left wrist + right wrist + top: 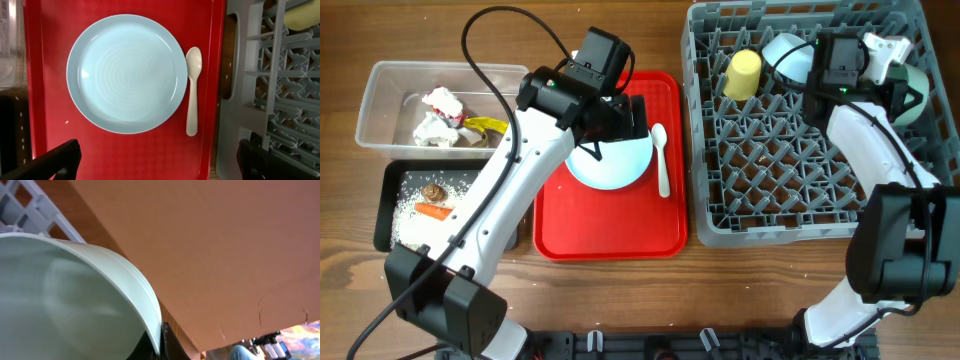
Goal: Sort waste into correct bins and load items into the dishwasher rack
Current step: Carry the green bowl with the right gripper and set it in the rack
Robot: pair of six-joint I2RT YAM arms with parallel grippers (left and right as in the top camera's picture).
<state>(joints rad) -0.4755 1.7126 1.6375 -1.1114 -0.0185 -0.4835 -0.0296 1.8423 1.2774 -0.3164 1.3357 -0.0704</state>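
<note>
Left gripper point(159, 162) hangs spread wide above the pale blue plate point(127, 74), lying flat, face up, on the red tray point(50, 75). Risk: descending jaws may skid off its shallow rim or strike the white spoon point(192, 90) just beside it. Spoon long axis parallels the rack point(790, 190) wall, scoop end toward the far side. Right gripper point(902, 90) pinches the green bowl point(75, 295) rim over the rack.

Partly seen dishes
Overhead, the left arm point(520, 150) covers the upper half of the pale blue plate point(610, 168); in the right wrist view the blurred pale green bowl point(65, 300) runs off-frame.
</note>
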